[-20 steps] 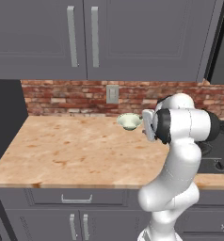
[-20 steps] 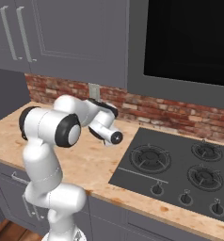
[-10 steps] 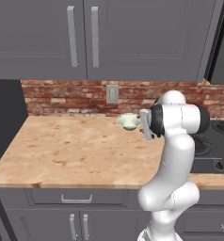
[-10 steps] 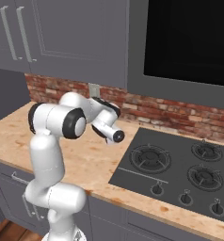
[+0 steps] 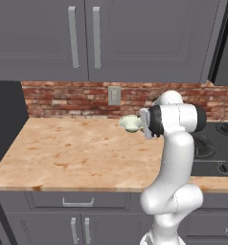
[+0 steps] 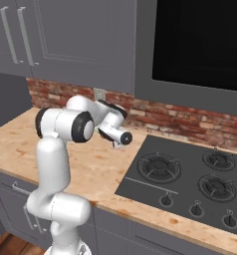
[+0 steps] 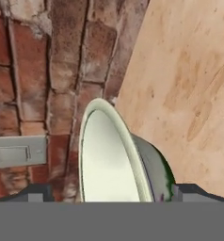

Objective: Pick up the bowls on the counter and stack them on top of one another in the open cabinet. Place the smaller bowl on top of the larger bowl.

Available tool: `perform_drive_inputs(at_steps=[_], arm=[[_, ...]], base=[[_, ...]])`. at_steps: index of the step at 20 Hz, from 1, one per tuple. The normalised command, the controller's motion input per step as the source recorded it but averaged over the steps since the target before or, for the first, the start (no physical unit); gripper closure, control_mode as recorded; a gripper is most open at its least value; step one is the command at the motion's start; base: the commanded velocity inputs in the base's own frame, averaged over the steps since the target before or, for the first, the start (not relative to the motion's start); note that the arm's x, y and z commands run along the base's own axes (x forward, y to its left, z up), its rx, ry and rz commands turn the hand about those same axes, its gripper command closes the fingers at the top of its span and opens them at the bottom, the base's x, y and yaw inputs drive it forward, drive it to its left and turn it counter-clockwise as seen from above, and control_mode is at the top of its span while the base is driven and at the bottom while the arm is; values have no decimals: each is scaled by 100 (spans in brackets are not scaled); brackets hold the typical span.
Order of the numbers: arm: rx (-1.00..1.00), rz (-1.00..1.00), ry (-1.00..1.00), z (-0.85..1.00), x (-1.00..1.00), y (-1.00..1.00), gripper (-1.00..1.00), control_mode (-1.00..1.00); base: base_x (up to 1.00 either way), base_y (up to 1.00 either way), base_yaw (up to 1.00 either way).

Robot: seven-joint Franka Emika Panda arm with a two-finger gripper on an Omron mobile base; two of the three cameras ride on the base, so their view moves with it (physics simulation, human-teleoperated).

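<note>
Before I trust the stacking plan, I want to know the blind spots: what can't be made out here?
- Pincer grip: in the hand view the smaller bowl sits between the tips, but the bottom edge cuts off the contact.
- Left base view: the robot's forearm only partly covers the pincer beside the smaller bowl.
- Right base view: the wrist hides the bowl.
- Counter: whether the bowl rests on it or is lifted is unclear.
</note>
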Motion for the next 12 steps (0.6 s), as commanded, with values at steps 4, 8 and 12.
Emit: perform_drive_inputs(at_steps=[4,8,12], arm=[[0,0,5,-30,31,0,-100,-100],[0,0,7,-38,28,0,-100,-100],[0,0,6,-40,25,0,-100,-100]], base=[[0,0,0],[0,0,0],[0,0,0]])
